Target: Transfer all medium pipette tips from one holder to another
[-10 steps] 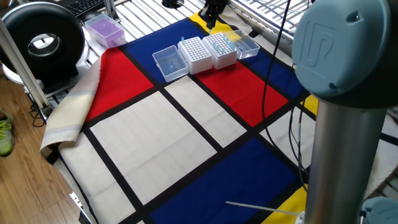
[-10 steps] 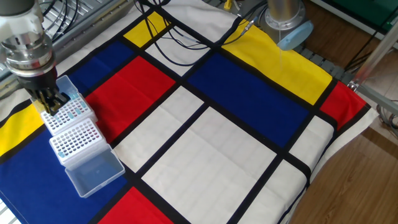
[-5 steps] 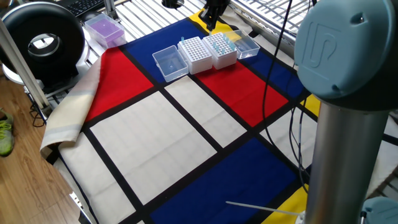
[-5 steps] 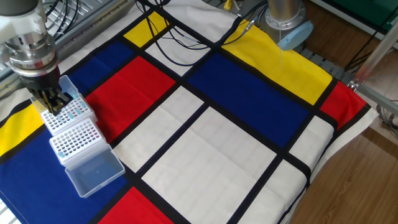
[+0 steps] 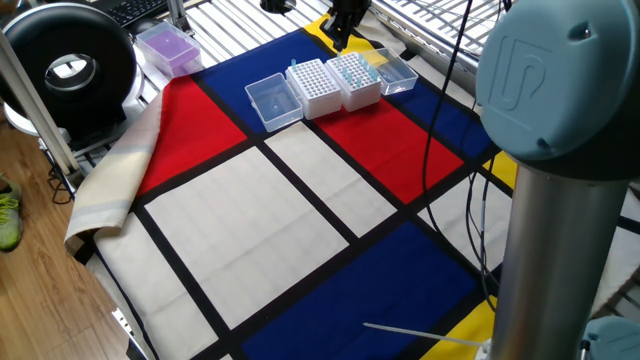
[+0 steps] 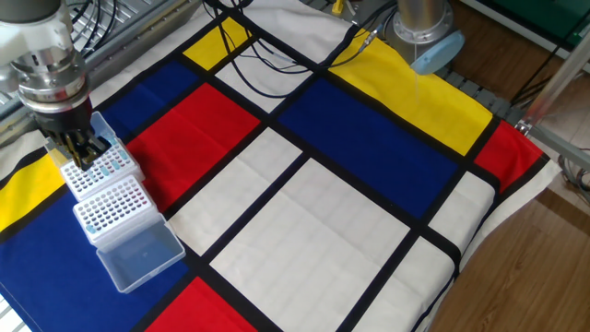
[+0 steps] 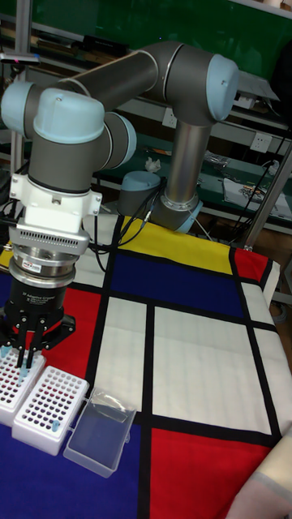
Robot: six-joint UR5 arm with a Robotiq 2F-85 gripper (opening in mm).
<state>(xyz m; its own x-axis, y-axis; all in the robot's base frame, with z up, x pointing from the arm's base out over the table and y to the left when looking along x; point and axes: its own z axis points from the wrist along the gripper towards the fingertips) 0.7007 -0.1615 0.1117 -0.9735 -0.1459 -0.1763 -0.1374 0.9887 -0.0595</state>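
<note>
Clear plastic lid (image 6: 138, 255) beside two white tip racks (image 6: 110, 207) | gripper (image 7: 27, 354) over far rack (image 6: 95, 169), finger state unclear | purple box (image 5: 167, 46) apart

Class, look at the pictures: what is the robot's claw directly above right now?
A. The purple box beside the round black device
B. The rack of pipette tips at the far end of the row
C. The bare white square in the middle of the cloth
B: the claw hangs over the end rack, whose holes hold pale-blue tips.
</note>
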